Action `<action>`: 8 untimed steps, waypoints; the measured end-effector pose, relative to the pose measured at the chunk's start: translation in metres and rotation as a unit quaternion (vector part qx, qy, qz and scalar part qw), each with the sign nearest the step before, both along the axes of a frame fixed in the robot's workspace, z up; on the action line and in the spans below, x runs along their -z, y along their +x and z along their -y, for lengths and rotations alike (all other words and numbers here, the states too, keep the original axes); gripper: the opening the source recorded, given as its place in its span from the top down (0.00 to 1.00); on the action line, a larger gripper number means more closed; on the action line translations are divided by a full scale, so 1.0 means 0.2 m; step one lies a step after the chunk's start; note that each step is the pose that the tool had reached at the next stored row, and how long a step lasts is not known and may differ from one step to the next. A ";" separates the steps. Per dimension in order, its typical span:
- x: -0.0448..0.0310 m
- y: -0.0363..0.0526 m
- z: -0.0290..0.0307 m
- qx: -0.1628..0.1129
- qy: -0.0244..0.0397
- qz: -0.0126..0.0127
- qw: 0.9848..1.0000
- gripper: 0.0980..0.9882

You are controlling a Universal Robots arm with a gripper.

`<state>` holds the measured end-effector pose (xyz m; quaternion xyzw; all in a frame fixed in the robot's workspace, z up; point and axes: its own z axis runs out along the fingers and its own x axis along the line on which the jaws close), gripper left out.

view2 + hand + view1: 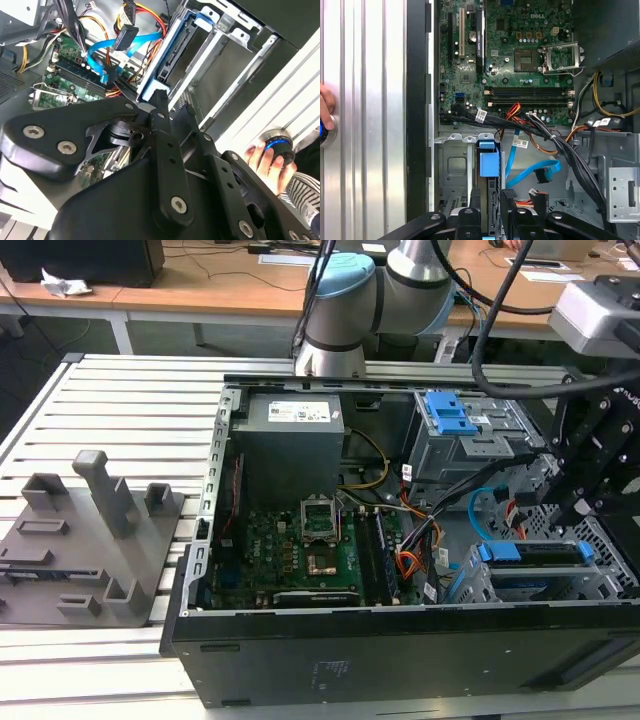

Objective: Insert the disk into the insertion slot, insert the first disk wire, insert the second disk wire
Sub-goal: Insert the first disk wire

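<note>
The disk [530, 554], in its bright blue carrier, lies in the insertion slot [604, 586], the low perforated grey cage at the case's corner on the exterior view's right. My gripper [572, 515] stands over the disk's far end. In the first wrist view its fingers [471, 200] straddle the disk [490, 192] edge-on and hover above it, behind the blue tab. The second disk wire [527, 172], a light-blue loop, hangs loose beside the slot with its dark plug free. The first disk wire [524, 202], orange-red with a dark plug, lies close by, unplugged.
A taller grey bay with a blue latch [446, 414] stands behind the slot. A black cable bundle [520, 125] crosses between motherboard [310, 540] and slot. A person's hand [260, 155] rests on a blue-ringed button outside the case. A grey fixture [90, 530] sits on the table.
</note>
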<state>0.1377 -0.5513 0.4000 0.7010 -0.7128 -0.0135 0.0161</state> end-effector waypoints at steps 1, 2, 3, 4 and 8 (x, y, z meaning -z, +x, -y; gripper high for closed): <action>-0.030 0.000 -0.002 0.000 0.000 0.000 1.000 0.77; -0.052 0.000 -0.003 0.000 0.000 0.000 1.000 0.77; -0.054 0.000 -0.004 0.000 0.000 0.000 1.000 0.77; -0.055 0.000 -0.004 0.000 0.000 0.000 1.000 0.77; -0.055 0.000 -0.044 0.000 0.000 0.000 1.000 0.77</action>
